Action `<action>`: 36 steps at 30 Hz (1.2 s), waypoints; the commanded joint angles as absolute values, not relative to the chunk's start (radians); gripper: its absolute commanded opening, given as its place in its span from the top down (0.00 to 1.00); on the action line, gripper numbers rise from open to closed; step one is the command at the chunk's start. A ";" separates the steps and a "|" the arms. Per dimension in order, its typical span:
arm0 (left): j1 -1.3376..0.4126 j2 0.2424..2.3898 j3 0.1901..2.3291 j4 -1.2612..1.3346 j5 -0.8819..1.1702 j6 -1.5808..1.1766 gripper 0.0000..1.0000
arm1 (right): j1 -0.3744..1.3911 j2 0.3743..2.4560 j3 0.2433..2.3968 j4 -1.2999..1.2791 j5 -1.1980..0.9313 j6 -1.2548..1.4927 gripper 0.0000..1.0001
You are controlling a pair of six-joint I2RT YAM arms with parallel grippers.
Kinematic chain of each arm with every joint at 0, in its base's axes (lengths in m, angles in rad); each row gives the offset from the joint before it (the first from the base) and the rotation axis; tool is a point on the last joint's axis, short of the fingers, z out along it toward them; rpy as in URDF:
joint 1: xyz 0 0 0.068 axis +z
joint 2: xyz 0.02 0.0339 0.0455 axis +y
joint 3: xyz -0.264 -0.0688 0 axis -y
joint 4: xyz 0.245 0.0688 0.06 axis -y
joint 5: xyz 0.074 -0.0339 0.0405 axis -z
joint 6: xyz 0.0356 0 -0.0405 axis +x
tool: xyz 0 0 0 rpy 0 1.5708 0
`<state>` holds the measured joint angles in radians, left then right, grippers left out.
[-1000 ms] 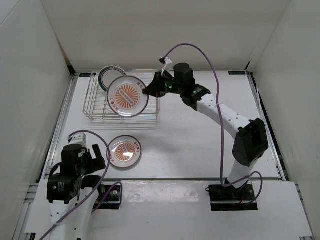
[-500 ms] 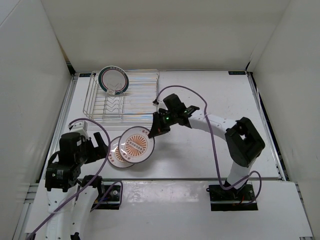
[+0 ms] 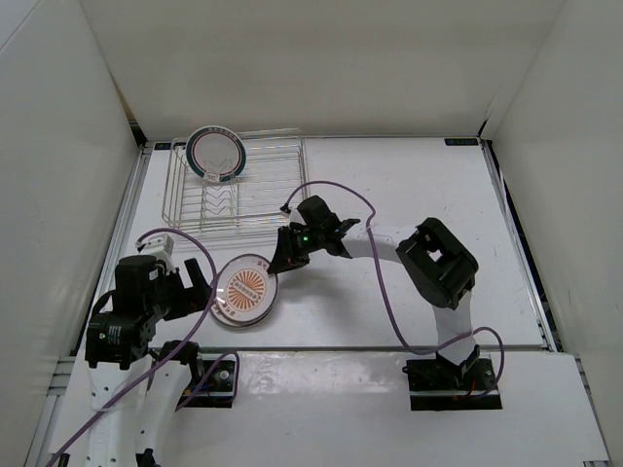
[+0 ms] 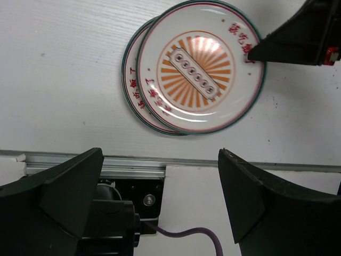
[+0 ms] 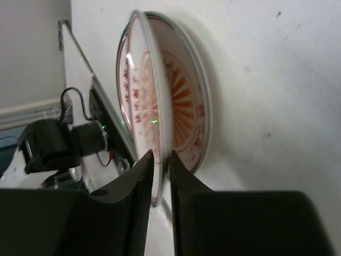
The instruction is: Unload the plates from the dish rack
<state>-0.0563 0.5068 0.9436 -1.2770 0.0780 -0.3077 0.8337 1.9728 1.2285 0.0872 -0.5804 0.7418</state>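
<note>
My right gripper (image 3: pixel 280 261) is opening around the rim of an orange sunburst plate (image 3: pixel 248 286) and releasing it onto a second sunburst plate (image 3: pixel 220 304) lying on the table. The wrist view shows my fingers (image 5: pixel 141 176) at the upper plate's edge (image 5: pixel 149 106), with the lower plate (image 5: pixel 194 117) close behind it. In the left wrist view the upper plate (image 4: pixel 200 66) overlaps the lower plate (image 4: pixel 133 74). The teal-rimmed plate (image 3: pixel 216 154) stands upright in the dish rack (image 3: pixel 263 204) at its back left. My left gripper (image 3: pixel 190 287) is open and empty, left of the stacked plates.
White walls enclose the table on the left, back and right. A metal rail (image 4: pixel 80 162) runs along the table's near edge. Purple cables (image 3: pixel 380 292) trail from both arms.
My right gripper has carried the sunburst plate further left and lower, from beside the lying plate to almost fully over it. The left arm has barely moved.
</note>
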 commanded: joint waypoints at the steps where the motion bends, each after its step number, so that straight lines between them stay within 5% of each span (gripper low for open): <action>1: -0.060 0.497 0.939 -1.313 0.115 -0.322 0.00 | 0.836 2.014 1.308 0.105 -0.614 0.807 0.77; 7: -0.061 0.486 0.884 -1.292 0.129 -0.367 0.00 | 0.844 1.981 1.301 -0.070 -0.618 0.730 0.57; 17: -0.060 0.512 0.848 -1.235 0.118 -0.356 0.00 | 0.821 1.746 1.371 -0.308 -0.451 0.553 0.56; 24: -0.061 0.595 0.906 -1.226 0.091 -0.422 0.00 | 0.743 1.824 1.890 -0.822 0.187 0.483 0.36; 29: -0.061 0.732 0.982 -1.221 0.156 -0.388 0.00 | 0.611 1.991 2.034 -0.986 0.051 0.456 0.33; 36: -0.061 0.808 1.067 -1.178 0.138 -0.301 0.00 | 0.603 2.014 1.858 -0.781 -0.063 0.420 0.34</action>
